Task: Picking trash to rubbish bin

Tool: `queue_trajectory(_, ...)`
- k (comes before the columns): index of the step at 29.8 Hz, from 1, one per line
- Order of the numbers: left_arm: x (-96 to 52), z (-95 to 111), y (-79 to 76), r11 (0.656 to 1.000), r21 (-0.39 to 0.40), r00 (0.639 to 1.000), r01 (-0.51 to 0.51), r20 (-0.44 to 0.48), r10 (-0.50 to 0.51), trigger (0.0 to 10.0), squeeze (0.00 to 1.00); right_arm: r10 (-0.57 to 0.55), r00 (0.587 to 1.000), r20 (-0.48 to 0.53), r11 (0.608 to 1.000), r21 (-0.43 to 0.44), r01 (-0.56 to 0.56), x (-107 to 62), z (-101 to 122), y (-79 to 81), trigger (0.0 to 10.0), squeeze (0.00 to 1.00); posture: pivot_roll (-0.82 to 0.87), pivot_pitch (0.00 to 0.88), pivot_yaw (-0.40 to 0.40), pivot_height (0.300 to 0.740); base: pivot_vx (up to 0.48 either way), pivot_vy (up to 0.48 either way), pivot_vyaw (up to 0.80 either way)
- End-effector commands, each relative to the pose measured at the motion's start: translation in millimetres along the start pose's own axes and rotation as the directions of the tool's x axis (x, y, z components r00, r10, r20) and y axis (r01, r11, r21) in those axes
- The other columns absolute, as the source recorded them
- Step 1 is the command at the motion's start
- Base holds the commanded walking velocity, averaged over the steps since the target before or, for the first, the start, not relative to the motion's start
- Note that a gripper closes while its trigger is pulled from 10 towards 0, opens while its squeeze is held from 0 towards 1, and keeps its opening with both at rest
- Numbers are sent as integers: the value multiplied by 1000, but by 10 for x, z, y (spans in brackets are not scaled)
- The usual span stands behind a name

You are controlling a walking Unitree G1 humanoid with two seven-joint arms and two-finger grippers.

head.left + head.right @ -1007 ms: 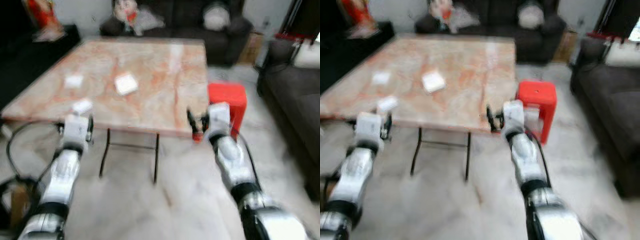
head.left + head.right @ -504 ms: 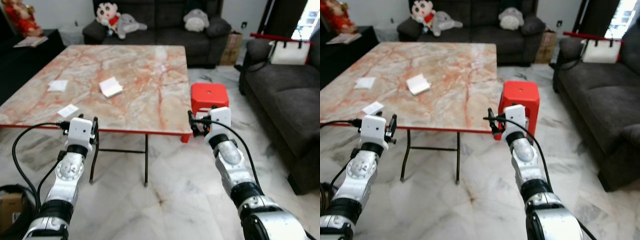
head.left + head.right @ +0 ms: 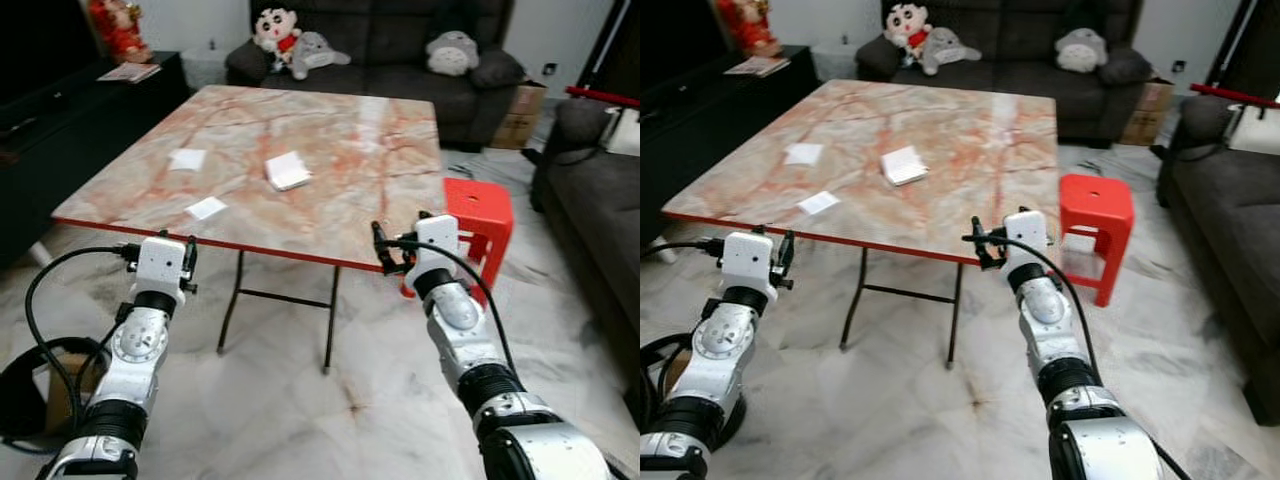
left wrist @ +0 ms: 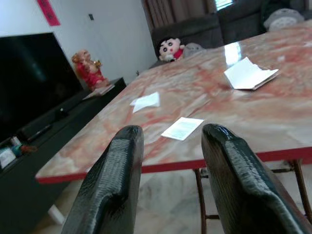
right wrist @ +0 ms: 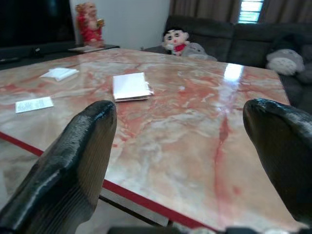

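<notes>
Trash here means three pieces of white paper lying on a marble-patterned desk (image 3: 330, 160) with a red edge: a small slip (image 3: 207, 208) nearest the front edge, a flat sheet (image 3: 187, 159) farther back toward the robot's left, and a folded wad (image 3: 289, 170) near the middle. Compared with half a second ago, the whole scene has slid sideways in the head views, so the camera has turned; the papers keep the same layout on the desk and none has been lifted. A second ago the view was blurred by motion and it is now sharp, which suggests the robot has nearly settled in front of the desk, though picking up has not begun. The left gripper (image 3: 186, 262) hovers just short of the front edge, its fingers (image 4: 117, 180) parted and empty, with the small slip straight ahead between them in the left wrist view. The right gripper (image 3: 385, 250) hovers at the front edge farther right, fingers (image 5: 73, 165) spread wide and empty, facing the folded wad. No rubbish bin can be made out. A red stool (image 3: 480, 215) stands beside the desk on the right, a dark sofa (image 3: 400, 40) with soft toys (image 3: 290, 35) behind it.
</notes>
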State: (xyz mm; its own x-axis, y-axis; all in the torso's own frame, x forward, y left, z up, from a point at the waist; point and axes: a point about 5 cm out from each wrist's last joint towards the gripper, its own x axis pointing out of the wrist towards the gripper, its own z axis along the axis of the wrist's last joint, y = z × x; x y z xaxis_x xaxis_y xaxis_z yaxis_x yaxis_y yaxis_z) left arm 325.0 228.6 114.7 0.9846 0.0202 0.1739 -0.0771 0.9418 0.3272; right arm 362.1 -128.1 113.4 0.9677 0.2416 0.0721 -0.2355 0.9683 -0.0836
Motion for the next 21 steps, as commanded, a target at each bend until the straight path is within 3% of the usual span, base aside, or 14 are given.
queue_trajectory(1,57,78,-58,1000,-15,1000,14,24,-14,10000,0,-30,1000,8,1000,-1,30,-3,30,-103,10000,0,-12,0,7,740,0,446,0)
queue_trajectory(21,115,167,-64,1000,-25,999,9,48,-8,10000,0,-33,999,18,999,0,33,4,50,-105,10000,0,-14,0,14,740,0,443,0)
